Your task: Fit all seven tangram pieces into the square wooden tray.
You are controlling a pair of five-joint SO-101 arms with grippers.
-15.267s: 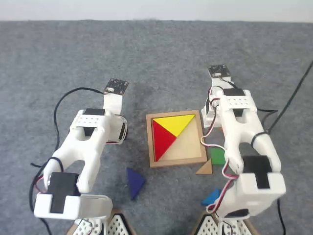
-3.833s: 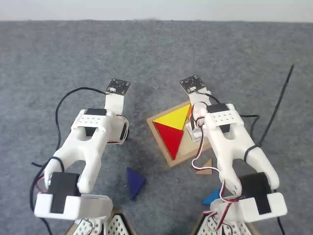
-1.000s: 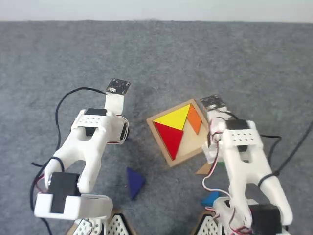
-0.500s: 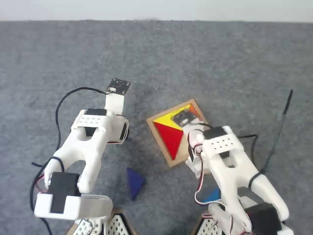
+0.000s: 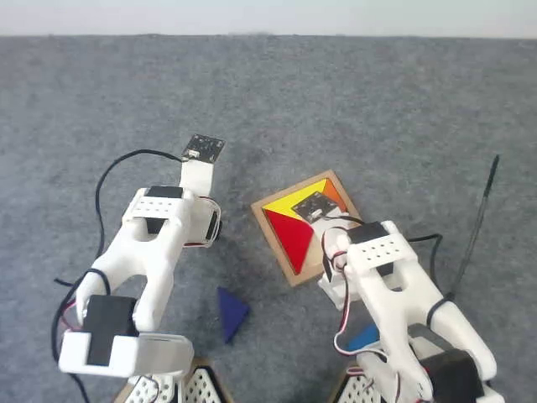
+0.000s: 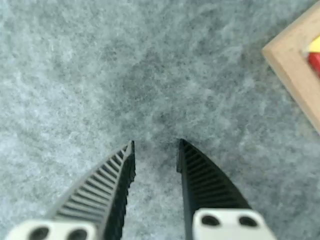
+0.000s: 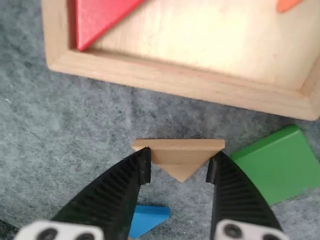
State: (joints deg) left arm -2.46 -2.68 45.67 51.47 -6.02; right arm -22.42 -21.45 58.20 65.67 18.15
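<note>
My right fingers (image 7: pixel 127 187), spread open, straddle the plain wooden triangle (image 7: pixel 178 156), which lies between them on the worktop (image 7: pixel 60 130) just outside the tray (image 7: pixel 175 81) rim, its long edge spanning finger to finger.

Mat (image 5: pixel 277 101) under everything, top view edge to edge: grey felt, fuzzy, matt. Tray (image 5: pixel 279 252), ctr frame: bare pale wood, smooth w/ faint grain, no gloss. Red piece (image 7: pixel 100 20) inside: painted, smooth, low sheen. Small triangle (image 7: pixel 178 150): unpainted wood, matt. Green piece (image 7: pixel 275 162): flat matt paint. Left gripper (image 6: pixel 156 145) & right gripper (image 7: pixel 178 162): black plastic, ribbed inner faces. Arm shells (image 5: pixel 151 243), lower left & lower right: white plastic, smooth, slight sheen.
</note>
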